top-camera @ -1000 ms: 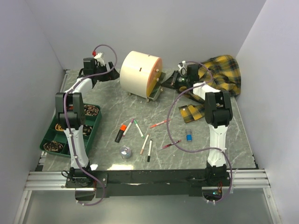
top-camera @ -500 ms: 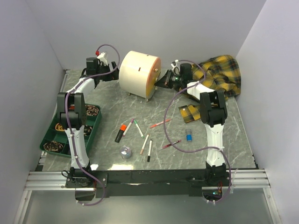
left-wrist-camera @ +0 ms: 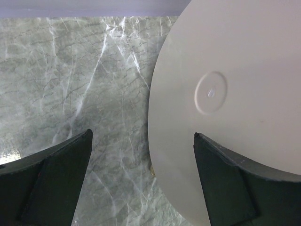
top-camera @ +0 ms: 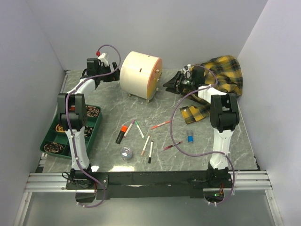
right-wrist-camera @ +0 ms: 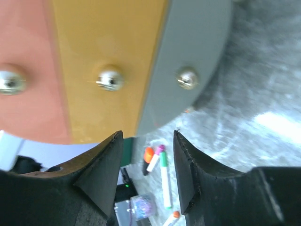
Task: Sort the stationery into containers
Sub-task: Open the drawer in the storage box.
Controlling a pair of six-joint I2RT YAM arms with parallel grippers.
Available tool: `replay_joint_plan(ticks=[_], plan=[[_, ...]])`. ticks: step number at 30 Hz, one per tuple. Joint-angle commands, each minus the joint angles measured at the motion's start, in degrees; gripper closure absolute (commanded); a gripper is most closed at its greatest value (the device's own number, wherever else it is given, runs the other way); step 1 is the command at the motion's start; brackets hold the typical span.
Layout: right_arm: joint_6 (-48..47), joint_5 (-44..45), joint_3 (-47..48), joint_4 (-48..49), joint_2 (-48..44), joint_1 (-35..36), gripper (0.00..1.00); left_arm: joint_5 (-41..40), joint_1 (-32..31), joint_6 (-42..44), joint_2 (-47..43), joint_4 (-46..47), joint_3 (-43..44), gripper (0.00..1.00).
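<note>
The cream round-topped cabinet (top-camera: 138,73) stands at the back, its orange front (top-camera: 155,81) facing right. The right wrist view shows an orange drawer (right-wrist-camera: 23,47), a yellow drawer (right-wrist-camera: 103,42) and a grey drawer (right-wrist-camera: 193,37), all pushed in, each with a round knob. My right gripper (top-camera: 168,85) hovers open just off that front, with nothing between its fingers (right-wrist-camera: 108,160). My left gripper (left-wrist-camera: 143,136) is open at the cabinet's cream back (left-wrist-camera: 225,94). Mid-table lie the orange-capped marker (top-camera: 121,133), green pen (top-camera: 139,129), tape roll (top-camera: 126,152), blue block (top-camera: 190,139) and several other pens.
A green compartment tray (top-camera: 96,129) sits at the left beside the left arm. The yellow plaid cloth (top-camera: 223,75) is heaped at the back right, behind the right arm. Walls close the table on three sides.
A drawer that stuck out of the cabinet's front has been pushed in. The right gripper has since drawn back to the right and opened. The left gripper has held still for the last half second.
</note>
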Motion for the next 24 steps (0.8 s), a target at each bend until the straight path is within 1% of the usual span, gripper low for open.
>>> replay_joint_plan(ticks=[1, 9, 14, 24], plan=[[4.7, -2.86, 3.41, 5.63, -2.62, 0.13, 0.47, 1.49, 0.04, 0.66, 0.38, 1.32, 1.78, 0.06], [4.79, -4.44, 8.52, 8.7, 1.34, 0.22, 0.54, 0.87, -0.13, 1.28, 0.56, 1.32, 1.87, 0.05], [4.61, -4.36, 11.16, 8.1, 3.27, 0.48, 0.54, 0.7, -0.22, 1.81, 0.21, -0.26, 1.34, 0.05], [5.67, -4.71, 10.55, 9.24, 4.95, 1.36, 0.54, 0.17, -0.4, 2.25, -0.05, -0.52, 1.16, 0.05]])
